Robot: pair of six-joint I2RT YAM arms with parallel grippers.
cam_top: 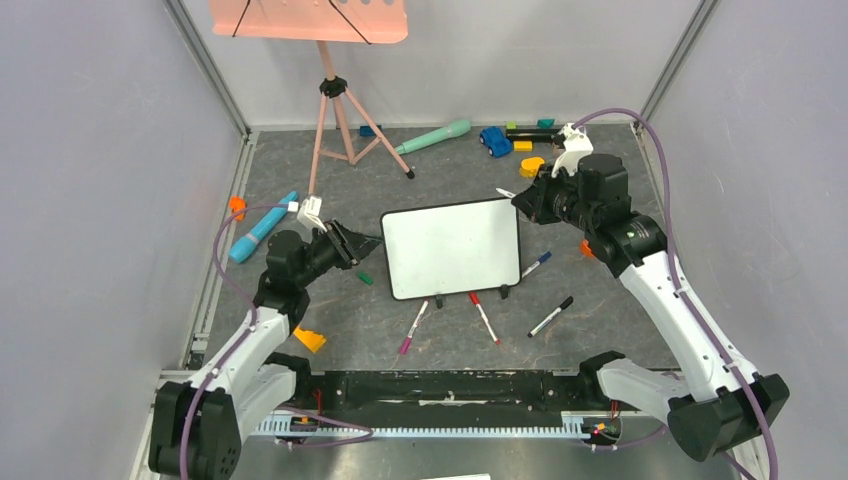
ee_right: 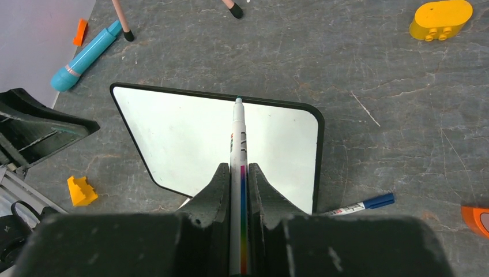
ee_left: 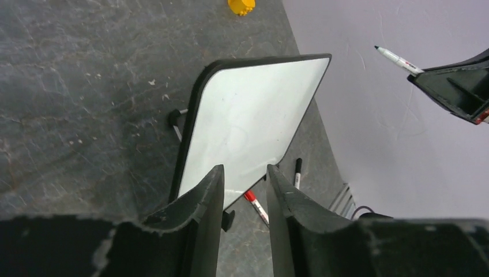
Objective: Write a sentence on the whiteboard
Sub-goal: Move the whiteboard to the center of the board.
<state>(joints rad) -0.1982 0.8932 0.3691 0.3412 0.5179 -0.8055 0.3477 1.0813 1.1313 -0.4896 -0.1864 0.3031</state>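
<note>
Where the left claw is pointed, the whiteboard is found just ahead of its fingertips, a straight stretch of its edge being seen through the gap between them; whether the rim is touched cannot be told. That claw's jaws are parted by a narrow gap, and nothing is clamped in it. In the overhead view the whiteboard is placed between the two claws, its left edge just beside the left claw and its far right corner near the right claw. The right claw is closed tightly on a white marker, which is pointed forward over the plain white face, its tip level with the rim farthest from that claw. A blue-capped marker is seen just right of that claw
</note>
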